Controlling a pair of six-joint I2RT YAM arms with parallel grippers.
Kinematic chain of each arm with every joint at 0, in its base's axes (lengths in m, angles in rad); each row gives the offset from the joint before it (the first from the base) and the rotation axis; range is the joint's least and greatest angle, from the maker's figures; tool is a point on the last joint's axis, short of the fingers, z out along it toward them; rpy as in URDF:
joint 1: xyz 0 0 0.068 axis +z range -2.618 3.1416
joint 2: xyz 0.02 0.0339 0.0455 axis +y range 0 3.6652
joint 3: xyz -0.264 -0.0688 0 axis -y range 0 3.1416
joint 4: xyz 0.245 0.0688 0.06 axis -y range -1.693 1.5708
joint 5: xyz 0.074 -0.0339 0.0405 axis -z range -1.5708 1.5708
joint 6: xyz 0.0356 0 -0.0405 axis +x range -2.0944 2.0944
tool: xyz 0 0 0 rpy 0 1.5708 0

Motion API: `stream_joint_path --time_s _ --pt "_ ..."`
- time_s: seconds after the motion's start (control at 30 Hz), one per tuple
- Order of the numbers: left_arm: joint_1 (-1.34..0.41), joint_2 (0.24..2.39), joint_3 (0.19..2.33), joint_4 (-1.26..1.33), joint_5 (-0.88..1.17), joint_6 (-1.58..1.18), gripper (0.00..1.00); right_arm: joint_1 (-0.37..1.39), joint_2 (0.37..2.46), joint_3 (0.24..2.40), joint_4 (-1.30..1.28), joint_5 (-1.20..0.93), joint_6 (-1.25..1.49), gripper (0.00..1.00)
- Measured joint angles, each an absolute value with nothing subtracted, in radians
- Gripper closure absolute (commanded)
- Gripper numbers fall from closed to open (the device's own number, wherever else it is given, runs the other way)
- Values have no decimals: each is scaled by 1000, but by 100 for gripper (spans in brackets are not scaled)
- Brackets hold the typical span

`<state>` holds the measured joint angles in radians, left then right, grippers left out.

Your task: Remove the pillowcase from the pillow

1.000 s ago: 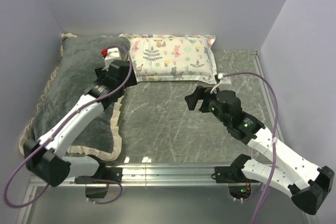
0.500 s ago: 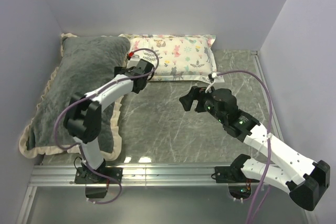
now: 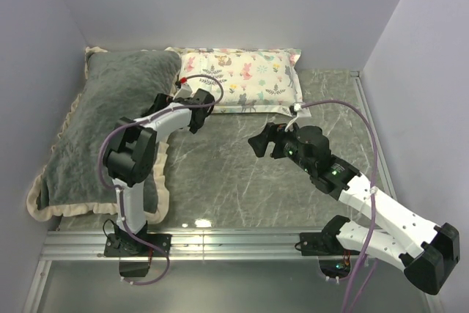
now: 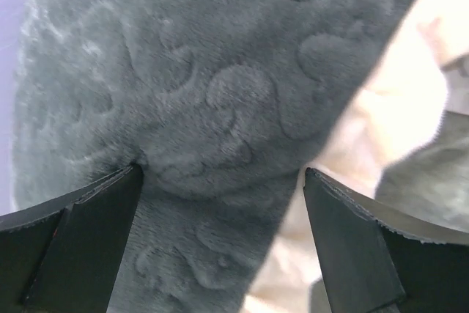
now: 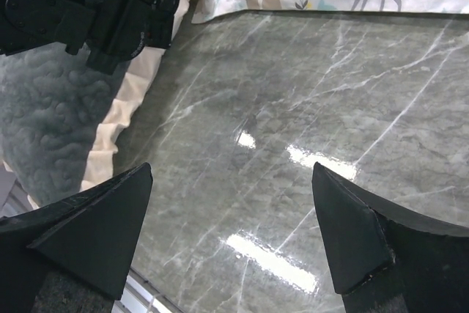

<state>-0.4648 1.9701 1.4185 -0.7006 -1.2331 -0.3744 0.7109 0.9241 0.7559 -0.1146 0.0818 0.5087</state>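
Hovering, jaws spread, at the cream-frilled edge of the dark grey plush pillowcase (image 3: 102, 122), the left gripper (image 3: 200, 102) apparently lines up a pinch; the right gripper (image 3: 258, 141), fingers likewise apart, hangs nearby.

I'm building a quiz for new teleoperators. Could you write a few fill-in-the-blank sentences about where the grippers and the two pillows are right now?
The left gripper is open, facing the pillowcase's ____ plush side. The right gripper is ____, above the marble-look table. In the top view, the printed pillow lies to the ____ of the pillowcase.
Missing words: grey; open; right.
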Motion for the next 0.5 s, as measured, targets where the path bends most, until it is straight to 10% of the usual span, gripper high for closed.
stream_joint_path --time_s 0.2,0.37,0.5 --pt "-422 2025 1488 -722 -1249 -369 5 711 925 746 -97 58 518 4" --pt "-375 2026 1533 -731 -1184 -331 92 711 929 746 -95 54 524 4" --pt "-329 2026 1644 -765 -1109 -324 100 711 937 746 -88 42 527 4"
